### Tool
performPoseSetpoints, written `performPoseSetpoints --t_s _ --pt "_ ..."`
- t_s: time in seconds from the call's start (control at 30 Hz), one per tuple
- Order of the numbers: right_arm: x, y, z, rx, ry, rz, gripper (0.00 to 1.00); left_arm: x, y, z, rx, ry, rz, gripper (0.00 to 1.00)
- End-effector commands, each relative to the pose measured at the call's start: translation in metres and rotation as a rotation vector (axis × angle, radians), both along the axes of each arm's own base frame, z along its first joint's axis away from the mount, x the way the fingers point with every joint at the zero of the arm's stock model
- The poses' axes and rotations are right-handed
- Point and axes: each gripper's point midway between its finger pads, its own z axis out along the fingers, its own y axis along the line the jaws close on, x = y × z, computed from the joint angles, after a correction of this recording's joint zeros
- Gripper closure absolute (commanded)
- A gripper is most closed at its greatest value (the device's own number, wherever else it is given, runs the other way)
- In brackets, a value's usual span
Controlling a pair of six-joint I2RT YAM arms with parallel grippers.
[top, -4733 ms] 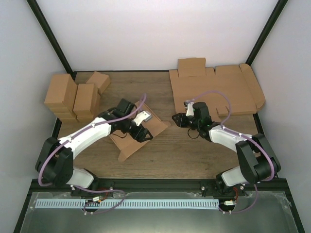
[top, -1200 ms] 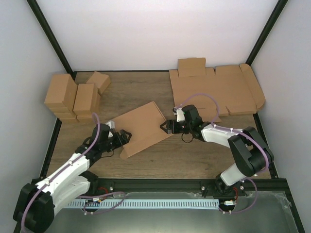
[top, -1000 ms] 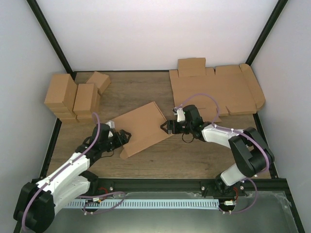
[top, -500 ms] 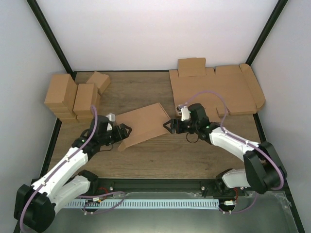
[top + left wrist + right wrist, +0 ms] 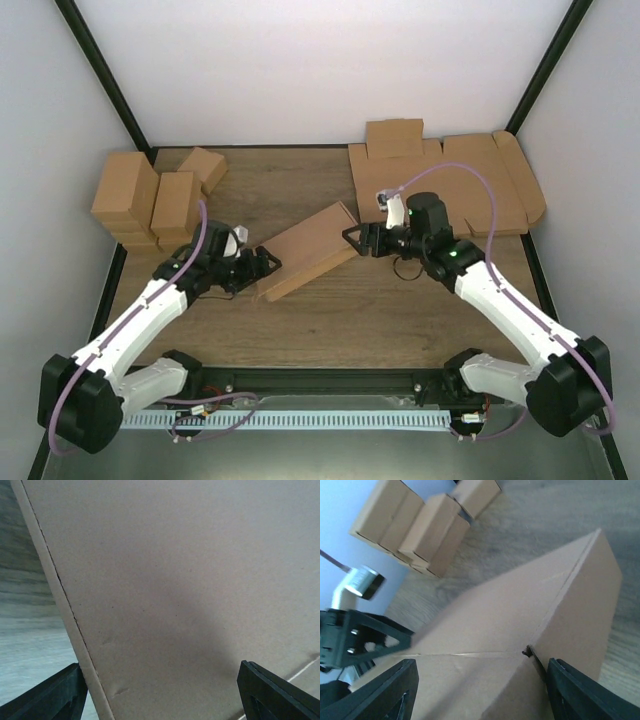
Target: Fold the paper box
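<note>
Counter (image 5: pixel 330 320) of wood grain, walled in white with black corner posts. Stacked small cartons (image 5: pixel 150 200) at far left; wide flat cardboard sheet (image 5: pixel 450 185) at far right. Paper box (image 5: pixel 305 250) mid-counter, tilted up on edge, spanning between both arms. Left end effector (image 5: pixel 262 263) spread wide around its near-left end; right end effector (image 5: pixel 352 238) spread wide at its far-right corner, edge between the fingers. True clamping unclear for either.

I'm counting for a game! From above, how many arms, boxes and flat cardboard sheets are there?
Arms: 2 (left arm, right arm)
Box between them: 1
Carton tops: 3, maybe more stacked beneath
Flat sheet: 1
Total: 7
</note>
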Motion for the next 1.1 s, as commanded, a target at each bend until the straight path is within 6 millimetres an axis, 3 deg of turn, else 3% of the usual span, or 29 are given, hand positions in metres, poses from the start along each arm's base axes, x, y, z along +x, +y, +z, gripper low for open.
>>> performPoseSetpoints --t_s 0.0,0.17,0.43,0.73,0.87,1.07 --pt "-0.022 0.014 0.046 0.080 0.007 0.084 0.27 -0.002 -0.039 0.050 -0.232 -0.015 -0.142 0.15" --pt "-0.019 0.012 0.059 0.083 0.045 0.048 0.26 -0.002 -0.043 0.051 -0.278 0.060 -0.141 0.12" --pt "0.021 0.006 0.007 0.062 0.191 -0.075 0.28 0.028 -0.030 0.031 -0.323 0.130 -0.044 0.11" --pt "0.061 0.004 -0.016 0.080 0.223 -0.153 0.29 0.079 -0.003 0.031 -0.299 0.066 0.053 0.10" --pt "0.067 0.006 -0.018 0.077 0.221 -0.154 0.28 0.087 -0.004 0.032 -0.275 0.044 0.023 0.10" --pt "0.060 0.007 -0.025 0.083 0.241 -0.135 0.29 0.080 -0.001 0.029 -0.236 0.038 -0.004 0.09"
